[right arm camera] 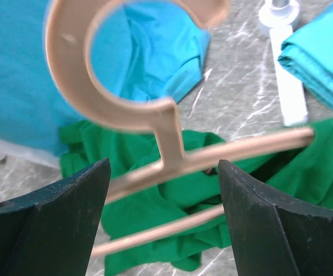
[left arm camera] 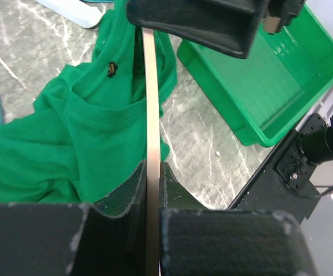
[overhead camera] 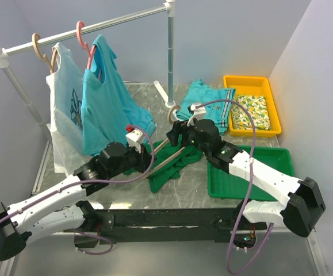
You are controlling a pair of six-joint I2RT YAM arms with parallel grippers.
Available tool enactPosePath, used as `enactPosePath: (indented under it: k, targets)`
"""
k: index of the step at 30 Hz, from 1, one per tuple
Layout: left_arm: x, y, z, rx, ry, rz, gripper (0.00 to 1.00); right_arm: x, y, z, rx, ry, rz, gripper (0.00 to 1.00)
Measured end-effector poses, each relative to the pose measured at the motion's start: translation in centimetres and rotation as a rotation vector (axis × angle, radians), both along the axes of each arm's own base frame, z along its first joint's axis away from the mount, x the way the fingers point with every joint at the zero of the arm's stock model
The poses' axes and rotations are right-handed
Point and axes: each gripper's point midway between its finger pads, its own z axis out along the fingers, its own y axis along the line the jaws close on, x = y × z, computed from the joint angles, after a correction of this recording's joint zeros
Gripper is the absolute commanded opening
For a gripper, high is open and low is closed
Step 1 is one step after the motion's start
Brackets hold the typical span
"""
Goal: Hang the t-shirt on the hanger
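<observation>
At the near end, left claw (left arm camera: 152, 187) clenched on the thin beige, wood-coloured clothes hanger (left arm camera: 150, 103), pads pressed against both faces of one flat bar. Further along, right claw (right arm camera: 163, 167) released, jaws wide apart on either side of the hanger's neck just under the rounded hook, touching neither side in the right wrist view.

Beneath the hanger, plain dark green cotton t-shirt (left arm camera: 80, 138) crumpled on the grey marbled worktop (left arm camera: 195, 135), between the two arms and beside the green plastic tray (left arm camera: 270, 86). Collar turned upward, with its small dark label (left arm camera: 111, 68) just to one side of the bar in the left wrist view.

Long axis of the hanger: slanting in the overhead view from the left claw's side up toward the right claw, hook rising on the far side. Shirt directly below and along roughly that same line, so the coming move probably turns on getting a shoulder tip down into the neck opening. Right claw free, though well above the cloth, hence the likelier one to lift the collar, the left being occupied with the hold.

Hard to make out: whether either shoulder tip sits inside the collar or merely on top of the folds. One tip meets green cloth in the right wrist view, but blurred there. Sleeves and hem lost in the bunching. Left fingertips hard to pick out from overhead.
</observation>
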Motion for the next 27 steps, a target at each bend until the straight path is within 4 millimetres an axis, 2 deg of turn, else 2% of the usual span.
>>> enactPosePath:
  k: [10, 11, 14, 15, 17, 18, 20, 21, 22, 27]
  targets:
    - [-0.1, -2.0, 0.1, 0.062, 0.006, -0.079, 0.02, 1.8, -0.9, -0.5, -0.038, -0.037, -0.088, 0.7]
    - [-0.3, -2.1, 0.1, 0.066, 0.005, -0.084, 0.02, 1.9, -0.9, -0.7, -0.045, -0.035, -0.093, 0.68]
    - [-0.4, -2.2, 0.1, 0.077, 0.004, -0.094, 0.07, 2.3, -1.0, -1.2, -0.064, -0.036, -0.103, 0.47]
    - [-0.5, -2.2, 0.1, 0.08, 0.003, -0.096, 0.14, 2.4, -0.9, -1.2, -0.063, -0.039, -0.104, 0.27]
    - [-0.4, -2.1, 0.1, 0.086, 0.0, -0.093, 0.22, 2.6, -1.1, -1.4, -0.099, -0.056, -0.102, 0.09]
    - [-0.3, -2.0, 0.3, 0.084, -0.003, -0.081, 0.33, 2.6, -1.4, -2.0, -0.132, -0.054, -0.101, 0.0]
    - [0.1, -1.7, 0.4, 0.092, -0.01, -0.059, 0.4, 2.8, -1.2, -2.4, -0.113, -0.042, -0.111, 0.0]
    - [0.3, -1.6, 0.4, 0.093, -0.005, -0.036, 0.52, 2.8, -1.2, -2.4, -0.115, -0.044, -0.112, 0.0]
    - [0.6, -1.3, 0.4, 0.093, 0.002, -0.008, 0.58, 2.8, -1.2, -2.5, -0.108, -0.045, -0.113, 0.0]
    - [2.0, 0.4, 0.9, 0.062, 0.034, 0.163, 0.67, 2.7, -1.0, -2.6, -0.079, -0.077, -0.11, 0.0]
